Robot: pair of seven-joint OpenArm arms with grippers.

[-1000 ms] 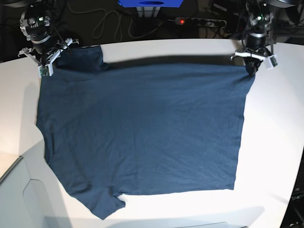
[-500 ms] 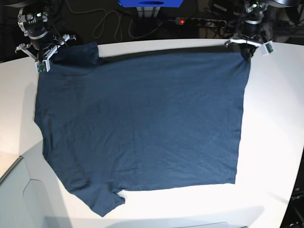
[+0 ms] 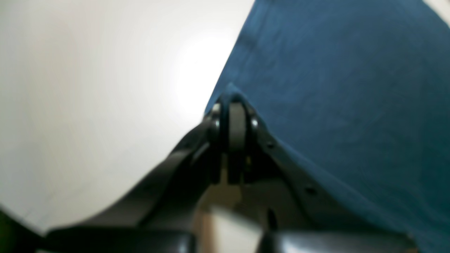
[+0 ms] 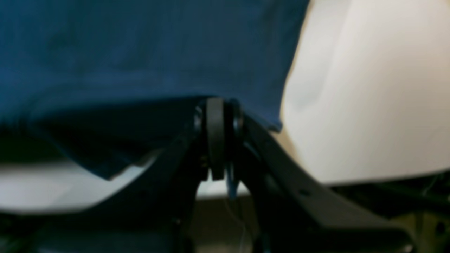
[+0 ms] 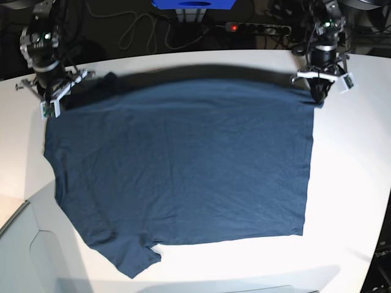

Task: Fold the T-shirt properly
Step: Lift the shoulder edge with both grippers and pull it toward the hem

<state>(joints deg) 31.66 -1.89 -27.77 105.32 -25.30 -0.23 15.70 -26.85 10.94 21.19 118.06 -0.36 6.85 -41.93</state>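
Observation:
The dark navy T-shirt (image 5: pixel 183 165) lies spread over the white table (image 5: pixel 354 183), its far edge raised with a shadow under it. My left gripper (image 5: pixel 317 96) is shut on the far right corner; in the left wrist view the cloth (image 3: pixel 334 88) runs up into the closed fingertips of that gripper (image 3: pixel 232 102). At the far left shoulder edge my right gripper (image 5: pixel 51 107) is shut on the cloth too. In the right wrist view the shirt (image 4: pixel 140 45) hangs from that gripper (image 4: pixel 216 102). One short sleeve (image 5: pixel 131 259) points toward the near edge.
Beyond the table's far edge lie a power strip (image 5: pixel 256 27) with a red light, loose cables (image 5: pixel 137 30) and a blue object (image 5: pixel 194 5). A pale panel (image 5: pixel 24 256) sits by the near left corner. Bare table shows right of the shirt.
Both grippers first carried the far edge away from the camera, then brought it back toward the near side. The far left sleeve still sticks out beyond the raised far edge, in its shadow.

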